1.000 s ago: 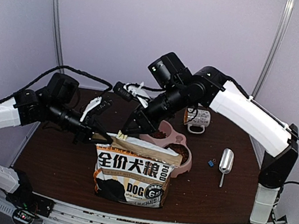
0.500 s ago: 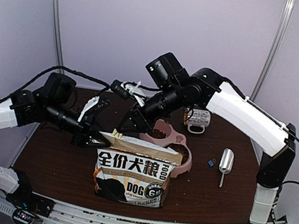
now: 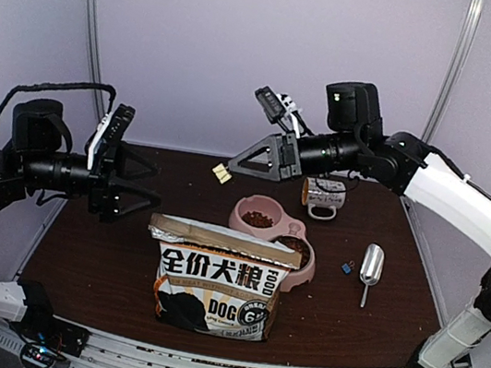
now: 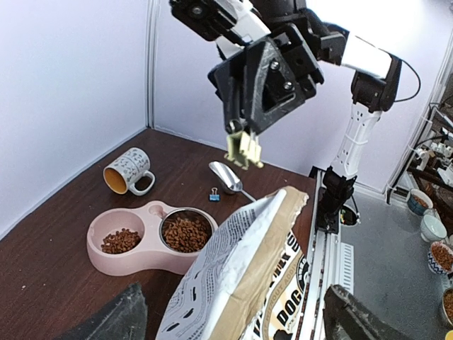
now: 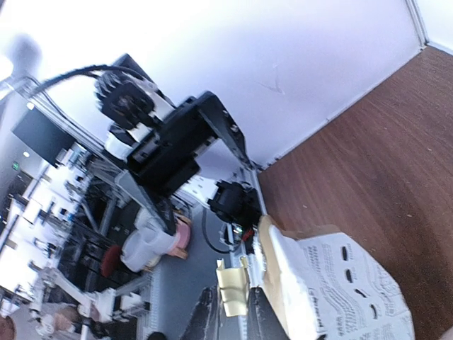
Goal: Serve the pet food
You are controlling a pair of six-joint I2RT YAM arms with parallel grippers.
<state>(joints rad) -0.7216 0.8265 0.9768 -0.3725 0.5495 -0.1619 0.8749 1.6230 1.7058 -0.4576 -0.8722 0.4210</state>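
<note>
The dark wooden table point(image 3: 93, 263) is closed in by pale walls at the back and on both sides. Bare wood is seen left of the printed bag point(image 3: 219, 283) and along the near edge. The bag stands upright near the middle front, with its top folded flat.

The left gripper point(image 3: 157, 185) is held in the air left of the bag's top, its jaws spread wide and touching nothing. The right gripper point(image 3: 230, 167) is held high over the back of the table, well apart from the bag, and is clamped on a pale yellow clip point(image 3: 221, 174).

Just behind the bag, to its right, the pink double bowl point(image 3: 239, 213) is set. The pet food point(image 3: 259, 219) is seen as small reddish-brown pellets in both of its 2 wells, sparse in the far one and fuller in the steel-lined near one.

A mug point(image 3: 323, 194) is placed by the back wall. A metal scoop point(image 3: 371, 263) and a small blue binder clip point(image 3: 345, 268) lie right of the bowl.
</note>
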